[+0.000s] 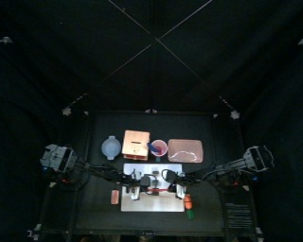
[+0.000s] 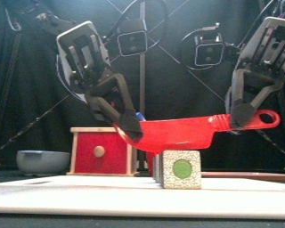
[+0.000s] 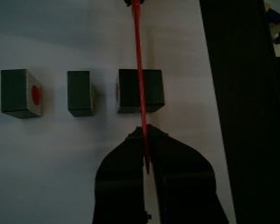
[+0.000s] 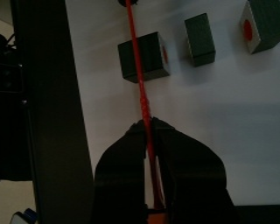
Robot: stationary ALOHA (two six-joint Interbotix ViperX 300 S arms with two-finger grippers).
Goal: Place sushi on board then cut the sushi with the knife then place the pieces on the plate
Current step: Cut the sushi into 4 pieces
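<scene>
**Item:** sushi [image 3: 143, 90], a dark green roll on the white cutting board [image 2: 61, 191], at the middle of the desk [image 1: 148, 217].

**Parts:** We count three, in a row running near to far. The two farther ones are a slim piece and a thick one, lying apart. The nearest is also a thick block.

**Tool:** The red knife [image 2: 187, 132] is held level, left to right, above the near block. We cannot tell whether the blade touches it.

**Holders:** The left pincer [image 2: 133, 131] is clamped tight on the blade end. The right pincer [image 2: 238, 120] is clamped tight on the handle end.

**Progress:**
- Placing on the board is done.
- Cutting is partway, in our judgement: two pieces are off, and the near block looks due at least one more cut.
- Moving the pieces is not begun, since none lies on the pink plate [image 1: 185, 149], far and right of the board.

**Surroundings:** A wooden box with a red drawer front [image 2: 100, 151] stands beyond the board. A blue-grey bowl [image 2: 44, 160] is to its left, and a red cup [image 1: 159, 147] stands between the box and the plate.

**Markings:** We can read no brand, label or writing on any item.
</scene>
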